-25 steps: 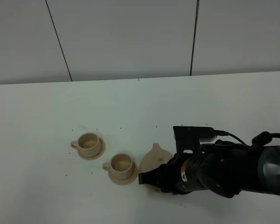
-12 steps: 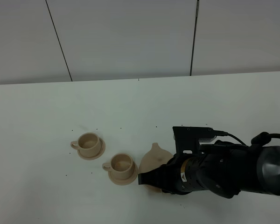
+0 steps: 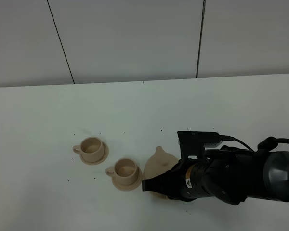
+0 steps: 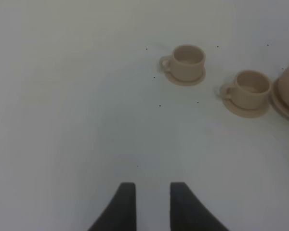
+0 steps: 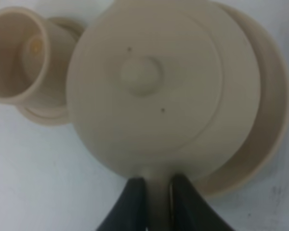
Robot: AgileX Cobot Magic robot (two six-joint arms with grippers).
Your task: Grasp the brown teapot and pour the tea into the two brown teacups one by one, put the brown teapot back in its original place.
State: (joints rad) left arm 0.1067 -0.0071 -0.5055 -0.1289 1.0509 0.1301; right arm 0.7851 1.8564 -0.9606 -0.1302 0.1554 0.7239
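We are recording the right tool (image 5: 158, 188) pinching the brown teapot (image 5: 144, 91) by its handle. The pot is sitting directly ahead, apparently on its wide saucer (image 5: 267, 120). We judge this grip is meant for lifting toward the nearer teacup (image 5: 14, 53) beyond.

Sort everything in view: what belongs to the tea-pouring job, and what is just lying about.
Job: brown teapot; teacup by the teapot; other teacup; large saucer; right gripper, closed on the teapot's handle.
Just there: left gripper, open, holding nothing; white table; dark specks.
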